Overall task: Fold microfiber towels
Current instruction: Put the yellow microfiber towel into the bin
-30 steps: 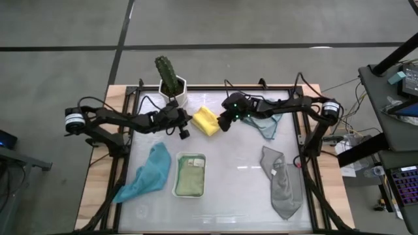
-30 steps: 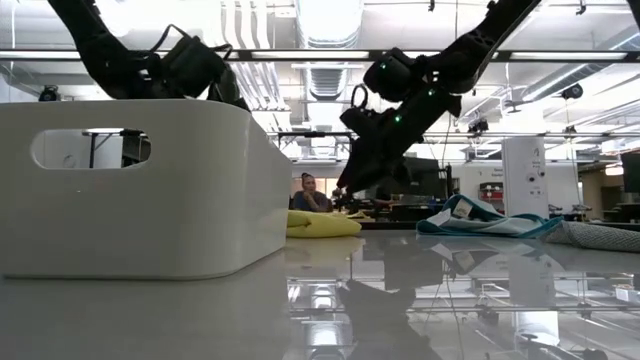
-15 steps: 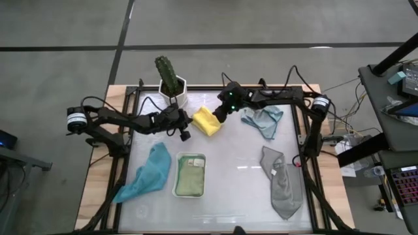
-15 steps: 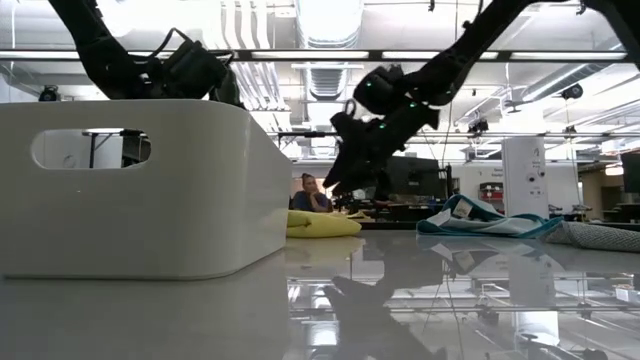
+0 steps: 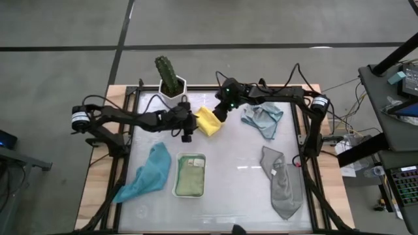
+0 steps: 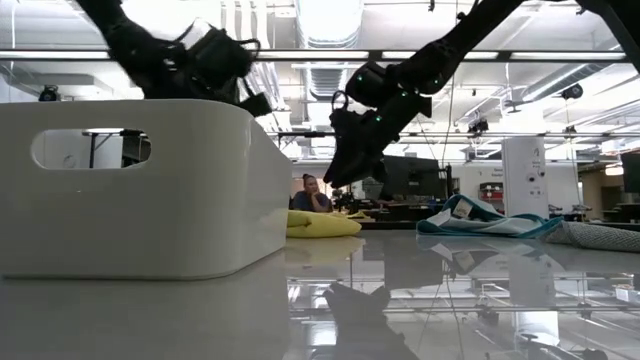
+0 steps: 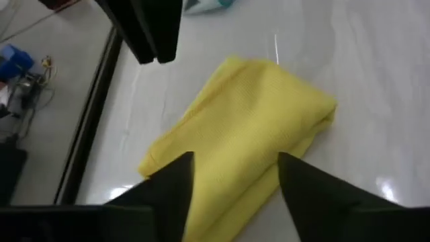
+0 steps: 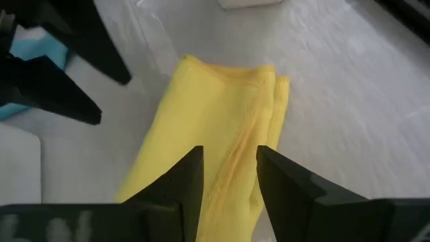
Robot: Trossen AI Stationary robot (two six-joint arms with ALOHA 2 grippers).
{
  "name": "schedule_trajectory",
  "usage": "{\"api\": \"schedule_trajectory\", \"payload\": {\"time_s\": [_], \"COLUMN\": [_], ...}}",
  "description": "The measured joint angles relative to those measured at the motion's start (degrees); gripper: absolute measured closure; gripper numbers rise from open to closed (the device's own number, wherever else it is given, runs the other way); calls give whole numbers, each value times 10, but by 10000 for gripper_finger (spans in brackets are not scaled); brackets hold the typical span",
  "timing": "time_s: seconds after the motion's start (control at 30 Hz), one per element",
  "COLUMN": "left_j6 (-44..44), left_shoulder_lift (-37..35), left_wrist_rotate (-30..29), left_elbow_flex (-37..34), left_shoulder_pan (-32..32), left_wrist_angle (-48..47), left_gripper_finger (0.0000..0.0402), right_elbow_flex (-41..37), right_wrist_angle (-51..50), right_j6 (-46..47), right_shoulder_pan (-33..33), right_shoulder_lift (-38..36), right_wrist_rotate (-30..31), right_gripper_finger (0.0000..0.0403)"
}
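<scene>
1. Since the earlier frame, both arms are closing on the yellow towel (image 5: 208, 120): the left gripper (image 5: 190, 121) is now sitting just beside its left edge with its fingers spread apart, where before they were pressed together, and the right gripper (image 5: 219, 112) is now hanging over the towel's far right corner.
2. Yellow towel: it is lying folded on the table (image 5: 235, 176) near the far edge, between the two grippers; in the left wrist view the folded cloth (image 7: 238, 134) is showing past the parted fingers (image 7: 168, 191), which are holding nothing.
3. Right gripper: its fingers (image 8: 185, 185) are standing partly apart above the yellow cloth (image 8: 215, 151), gripping nothing; in the low view it (image 6: 345, 165) is hovering clear of the towel (image 6: 318, 224).
4. Other towels: the light blue towel (image 5: 262, 119) is lying crumpled to the right of the yellow one; the grey towel (image 5: 282, 183) is sprawling near the right front; the teal towel (image 5: 148, 172) is lying at the left front.
5. Tray: the white tray (image 5: 189, 192) is sitting beside the teal towel, holding the pale green towel (image 5: 189, 176), folded.
6. Surroundings: a potted cactus (image 5: 170, 78) is standing at the far edge behind the left gripper; a person (image 6: 310, 194) is sitting in the room beyond.
</scene>
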Motion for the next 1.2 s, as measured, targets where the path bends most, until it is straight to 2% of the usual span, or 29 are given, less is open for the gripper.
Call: {"api": "schedule_trajectory", "payload": {"time_s": [0.07, 0.17, 0.33, 0.53, 0.63, 1.0, 1.1, 1.2], "left_j6": [29, 65, 88, 88, 88, 84, 74, 69], "left_shoulder_lift": [21, 54, 99, 117, 125, 179, 186, 183], "left_wrist_rotate": [-7, -8, -8, 25, 24, -13, -14, -15], "left_elbow_flex": [17, 41, 68, 87, 87, 106, 110, 109], "left_shoulder_pan": [0, 0, 0, -2, -4, 1, 1, 1], "left_wrist_angle": [-14, -38, -44, -83, -88, -56, -59, -66], "left_gripper_finger": [181, 169, 167, 167, 175, 232, 273, 335], "right_elbow_flex": [-9, -21, -35, -58, -66, -72, -73, -73], "right_wrist_angle": [-10, -25, -52, -51, -51, -47, -48, -54], "right_j6": [0, 2, 2, -1, -5, -4, -3, -4], "right_shoulder_pan": [0, 0, 0, 0, 0, 2, 3, 4], "right_shoulder_lift": [-2, -5, -8, -21, -27, -29, -29, -30], "right_wrist_rotate": [0, 0, -1, -1, 0, 0, 0, 0], "right_gripper_finger": [273, 273, 273, 273, 273, 273, 273, 273]}}
